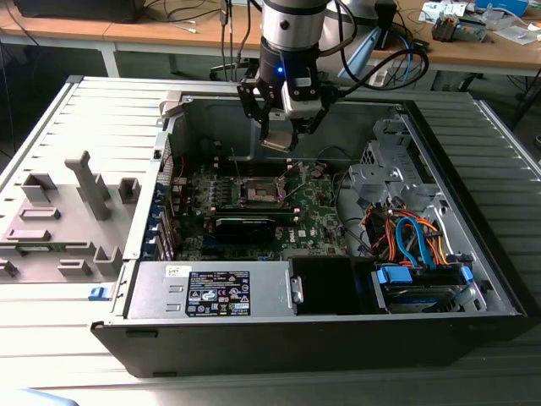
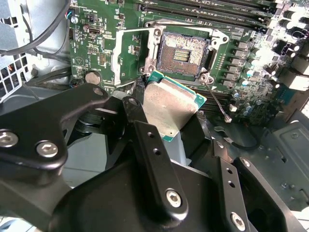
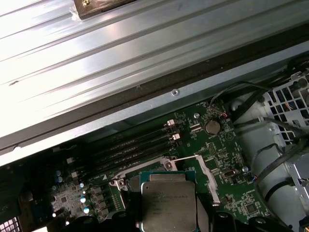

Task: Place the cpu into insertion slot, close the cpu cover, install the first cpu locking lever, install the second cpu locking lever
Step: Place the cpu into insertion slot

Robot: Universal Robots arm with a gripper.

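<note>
the tool (image 1: 278,140) is clamped on the cpu (image 2: 171,104), holding it tilted above the insertion slot (image 2: 182,54), which lies bare below the tool, the cpu cover (image 2: 117,55) swung open beside it.

The cpu (image 2: 172,104) in the end effector (image 2: 167,121), near the insertion slot (image 2: 182,54)

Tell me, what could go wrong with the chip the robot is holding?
The gripper holds the cpu in the air near the open slot. It looks turned against the slot's square, so it might land crooked and hurt the tiny contacts. It could also slip and fall onto the board. A thin locking lever stands up beside the slot and might get caught.
</note>
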